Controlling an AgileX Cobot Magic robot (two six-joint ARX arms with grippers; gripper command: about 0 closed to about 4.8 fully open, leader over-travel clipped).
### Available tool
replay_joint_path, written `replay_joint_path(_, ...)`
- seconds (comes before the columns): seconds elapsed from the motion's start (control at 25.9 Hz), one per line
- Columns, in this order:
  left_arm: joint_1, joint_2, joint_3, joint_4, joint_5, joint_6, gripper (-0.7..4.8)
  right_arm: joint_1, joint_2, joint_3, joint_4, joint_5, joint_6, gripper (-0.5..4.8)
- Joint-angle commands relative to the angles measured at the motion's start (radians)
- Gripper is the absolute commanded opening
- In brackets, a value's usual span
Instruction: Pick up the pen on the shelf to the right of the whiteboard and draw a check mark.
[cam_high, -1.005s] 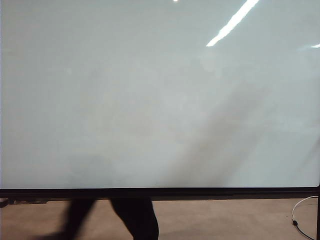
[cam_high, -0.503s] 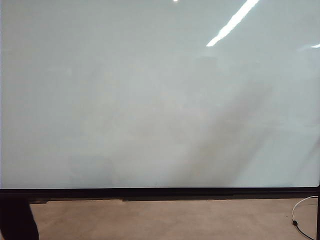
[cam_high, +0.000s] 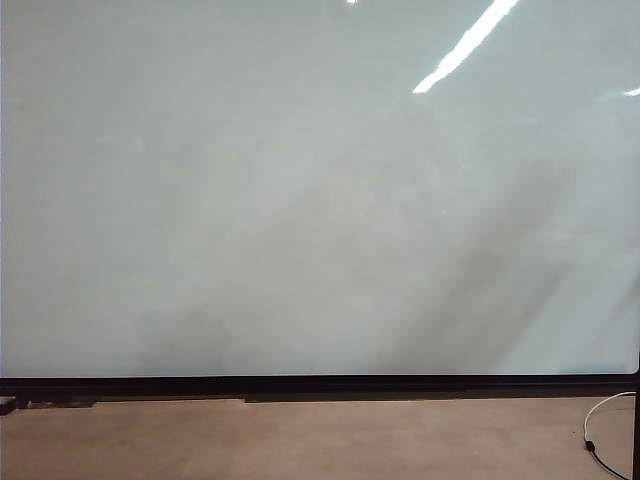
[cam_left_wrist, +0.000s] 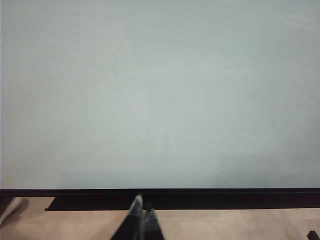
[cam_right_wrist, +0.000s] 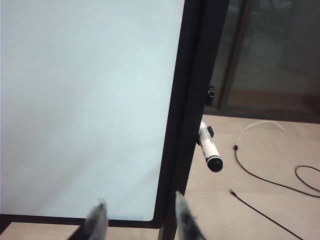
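Observation:
The whiteboard fills the exterior view, glossy white inside a thin black frame, and no check mark shows on it. Neither gripper appears there. In the right wrist view the pen, pale with a dark tip, sticks out just beyond the board's right frame post; the shelf under it is hidden by the post. My right gripper is open and empty, short of the pen, its fingertips straddling the board's lower right corner. My left gripper is shut on nothing, pointing at the board's lower frame.
A thin white cable with a black plug lies on the brown floor at the lower right. More cables trail over the floor beyond the pen. Dark glass doors stand behind the board's right edge.
A dark shape below the board's lower edge slid left and went out of the exterior view. The faint grey shadow on the board shifted right.

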Motion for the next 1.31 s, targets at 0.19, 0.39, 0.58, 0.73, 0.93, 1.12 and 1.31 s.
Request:
replay_joint_path(0.19,0.000,0.000,0.003,0.012,0.000,0.004,-0.05,-0.027,0.239,0.011,0.280,-0.056,0.009,1.81)
replay_joint_path(0.39,0.000,0.000,0.003,0.013,0.000,0.004,-0.04,-0.031,0.361,0.039,0.361,-0.078,0.008,2.11)
replay_joint_path(0.58,0.000,0.000,0.003,0.013,0.000,0.004,-0.04,-0.064,0.467,0.080,0.413,-0.102,0.003,2.11)
replay_joint_path(0.73,0.000,0.000,0.003,0.013,0.001,0.004,-0.04,-0.087,0.492,0.089,0.441,-0.106,0.000,2.11)
replay_joint_path(0.93,0.000,0.000,0.003,0.013,0.000,0.004,-0.04,-0.119,0.542,0.121,0.478,-0.130,0.005,2.12)
replay_joint_path(1.12,0.000,0.000,0.003,0.013,0.000,0.004,-0.04,-0.119,0.619,0.197,0.479,-0.174,0.010,2.57)
replay_joint_path(1.31,0.000,0.000,0.003,0.012,0.000,0.004,-0.04,-0.119,0.677,0.255,0.480,-0.180,0.009,2.57)
